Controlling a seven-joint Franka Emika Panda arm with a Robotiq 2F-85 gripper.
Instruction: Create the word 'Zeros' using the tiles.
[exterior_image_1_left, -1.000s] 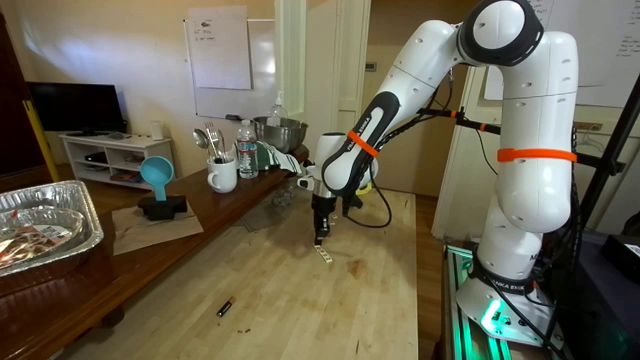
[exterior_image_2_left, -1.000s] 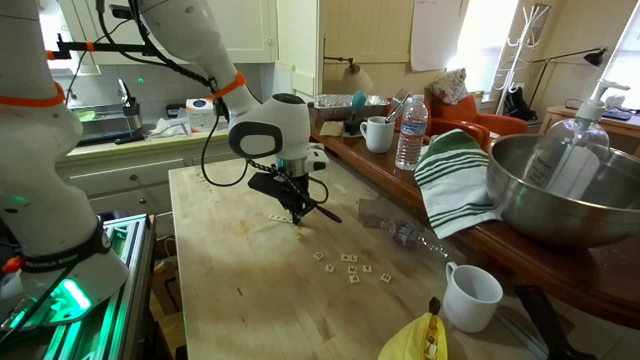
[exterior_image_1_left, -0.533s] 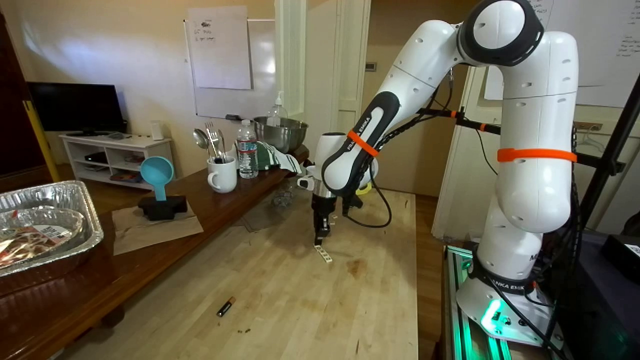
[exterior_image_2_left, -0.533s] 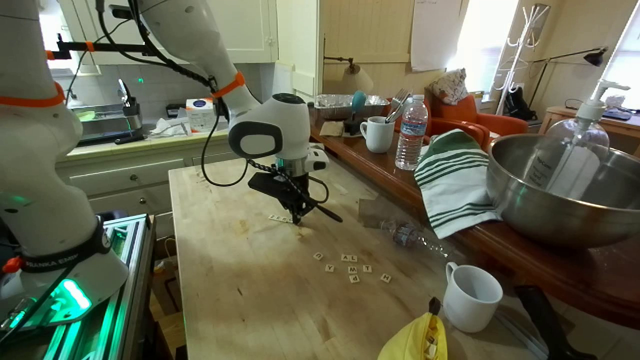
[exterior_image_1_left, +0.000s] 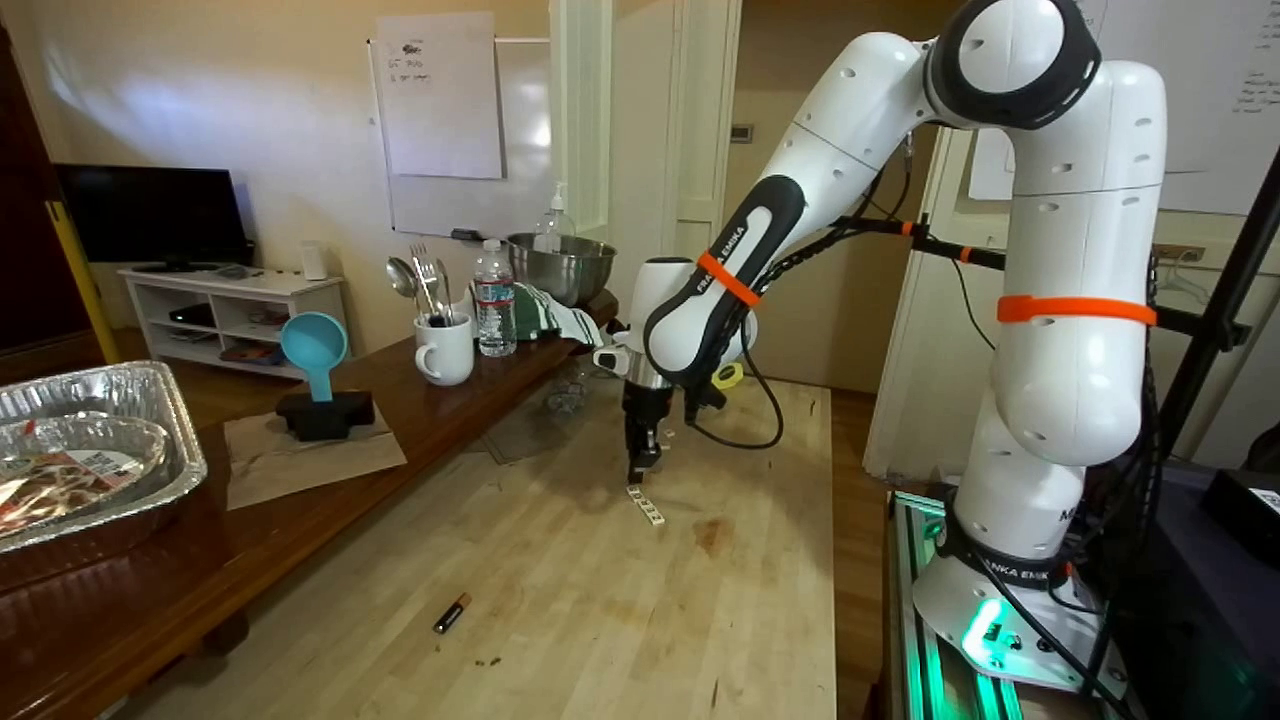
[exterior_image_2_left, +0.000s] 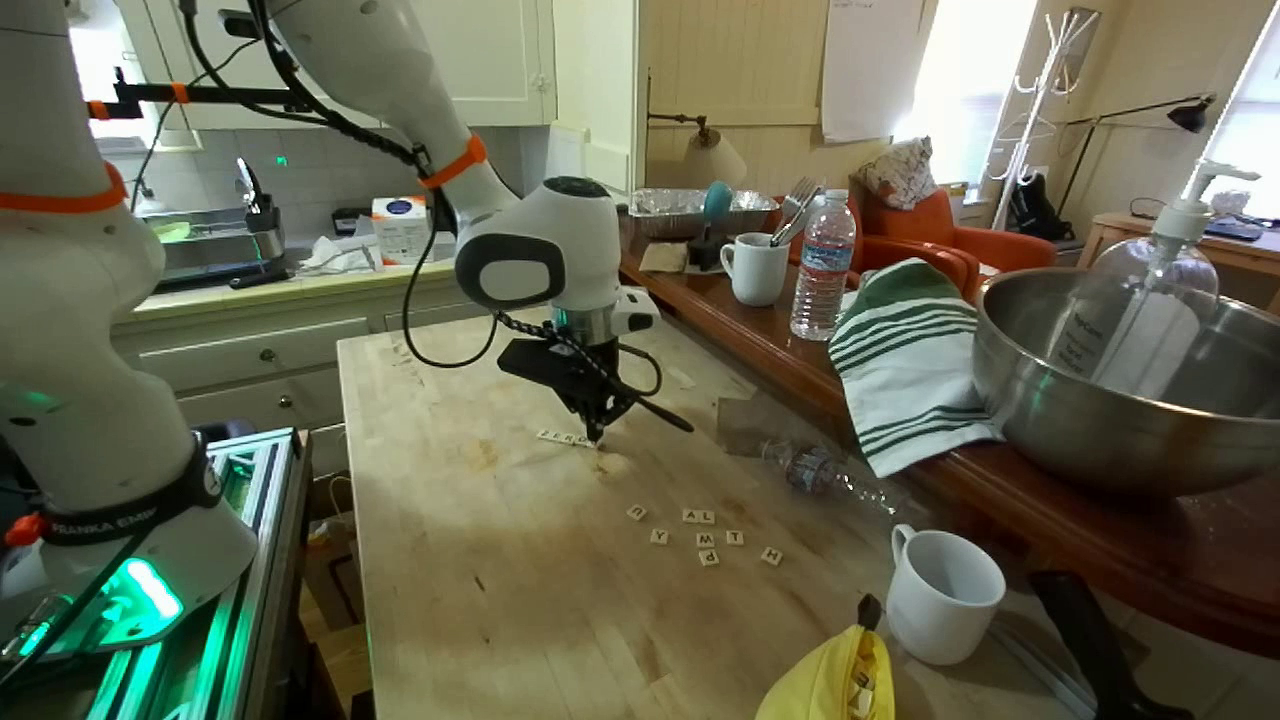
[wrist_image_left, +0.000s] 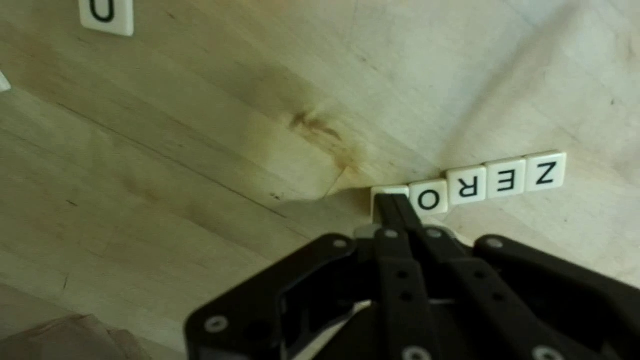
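Pale letter tiles form a slightly bent row on the wooden table. In the wrist view the row shows Z (wrist_image_left: 546, 171), E (wrist_image_left: 506, 178), R (wrist_image_left: 467, 185), O (wrist_image_left: 429, 198) and an end tile (wrist_image_left: 389, 189) whose letter is hidden by my fingertips. The row also shows in both exterior views (exterior_image_1_left: 648, 508) (exterior_image_2_left: 560, 437). My gripper (wrist_image_left: 392, 197) is shut, its fingertips together over the end tile, with nothing seen between them. In both exterior views the gripper (exterior_image_1_left: 636, 478) (exterior_image_2_left: 594, 438) points down at the row's end. Loose tiles include U (exterior_image_2_left: 636, 513) and Y (exterior_image_2_left: 659, 537).
Several more loose tiles, such as H (exterior_image_2_left: 772, 556), lie nearby. A yellow pouch (exterior_image_2_left: 825, 680), a white mug (exterior_image_2_left: 945, 600) and a lying clear bottle (exterior_image_2_left: 815, 470) are farther along. A battery (exterior_image_1_left: 452, 613) lies on the table. A raised brown ledge (exterior_image_1_left: 400, 415) runs alongside.
My gripper has risen slightly from the row's end tile, and more of that tile shows. The tiles look unmoved.
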